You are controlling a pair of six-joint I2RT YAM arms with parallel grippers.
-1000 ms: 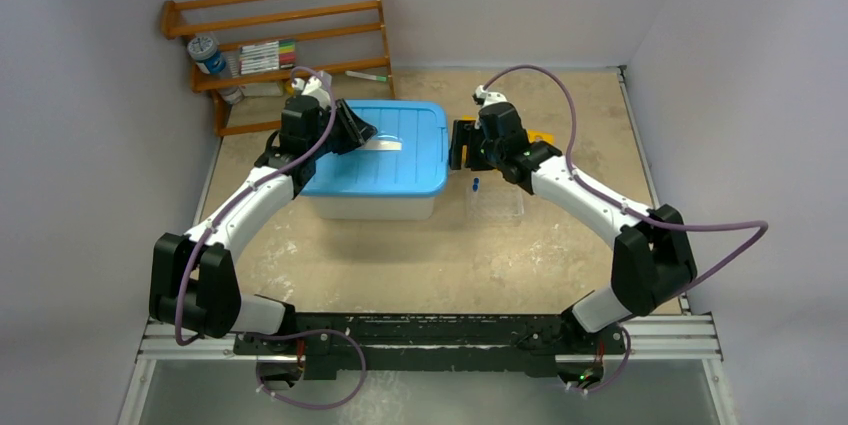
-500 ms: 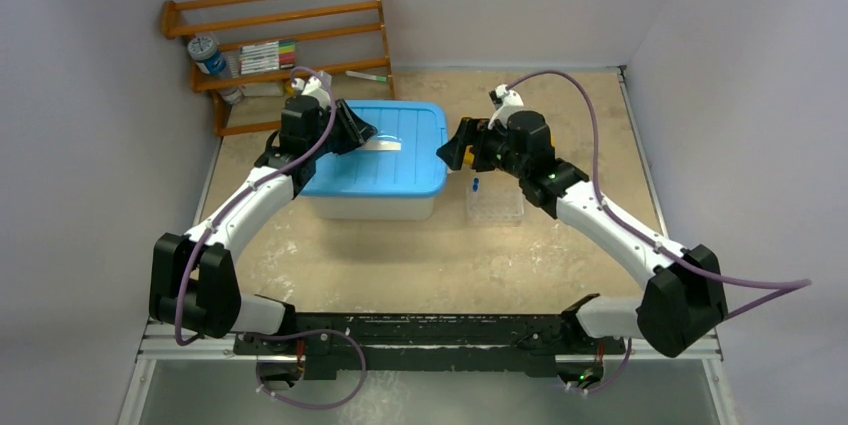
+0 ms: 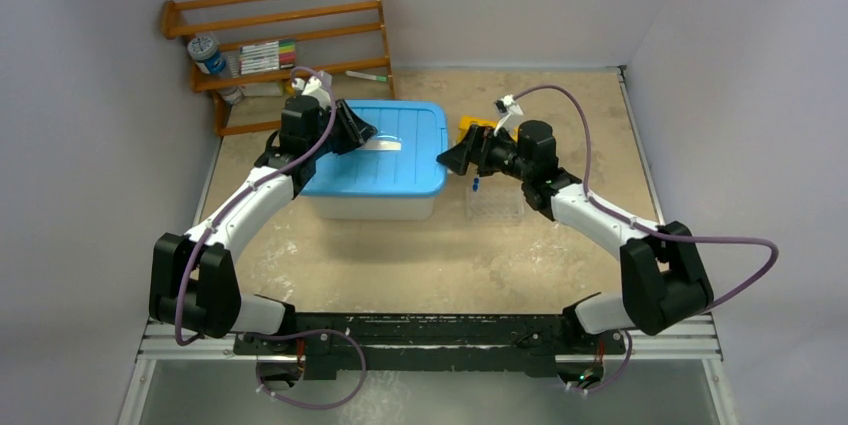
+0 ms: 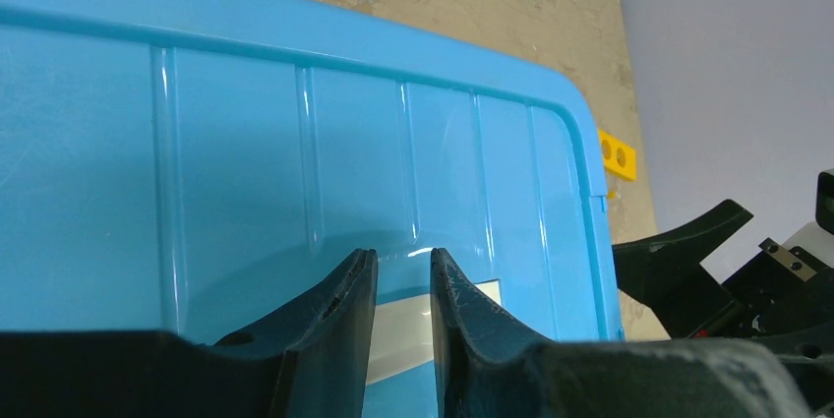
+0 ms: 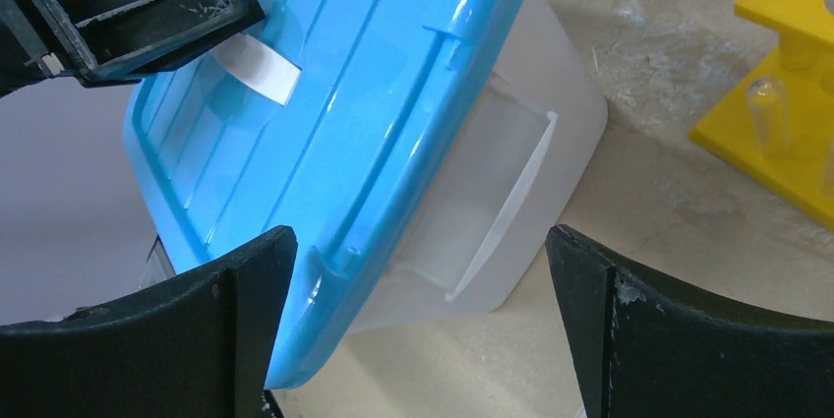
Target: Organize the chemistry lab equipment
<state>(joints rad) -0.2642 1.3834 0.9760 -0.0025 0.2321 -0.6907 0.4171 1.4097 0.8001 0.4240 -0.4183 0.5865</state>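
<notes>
Equipment: the thin blue-ended tube [image 3: 477, 184] and the rectangular clear plate in packet [image 3: 495, 205] are lying on the table [image 3: 420, 265], just beneath and behind the right fingers, outside any container.
Bin: a translucent bin [image 5: 492, 192] is sitting between the two grippers, wearing its blue lid [image 3: 390, 160].
Left gripper [image 4: 398, 261]: it is hovering just over the lid with its fingers nearly together, a narrow gap showing and nothing in it; a white label [image 4: 393, 329] is lying directly below the tips.
Right gripper [image 5: 420, 241]: its fingers are spreading wide and holding nothing, facing the lid's right edge and the bin's end handle, which are lying between and just ahead of the tips.
Yellow rack [image 5: 787, 93]: it is standing just beyond the right fingers.
Progress: judging by the closed lid and the loose pieces, sorting is barely beginning; opening the bin is looking like the step in hand, with every visible piece waiting to go in.
</notes>
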